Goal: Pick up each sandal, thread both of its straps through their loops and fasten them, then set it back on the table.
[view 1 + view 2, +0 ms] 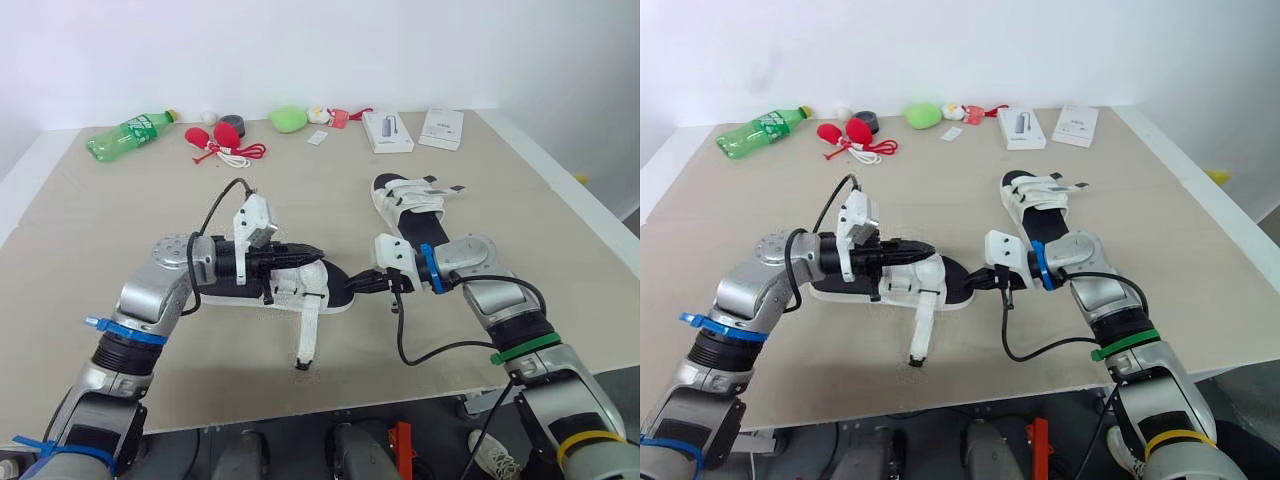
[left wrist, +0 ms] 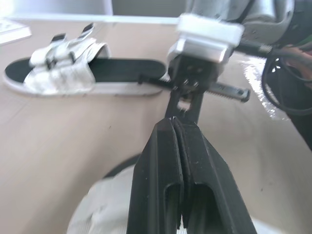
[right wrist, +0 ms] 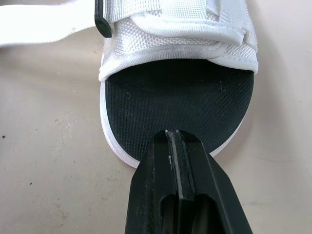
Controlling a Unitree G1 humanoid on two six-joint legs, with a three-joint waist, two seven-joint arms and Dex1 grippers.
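White cloth-strapped sandal point(image 3: 175, 92) had coarse woven webbing and a matt, finely grained black footbed, beige table point(image 1: 300, 190) looked matt and smooth, green plastic bottle point(image 1: 130, 133) shone glossy near its far left corner.

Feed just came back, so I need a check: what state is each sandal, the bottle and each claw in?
Near sandal: flat on the table, one strap loose.
Far sandal: flat on the table, fastening unclear.
Bottle: on its side, capped.
Left claw: shut, over the near sandal's straps.
Right claw: shut, tips at the near sandal's sole.

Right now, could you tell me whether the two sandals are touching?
Apart. The left eye view shows bare table between the near sandal and the far sandal.
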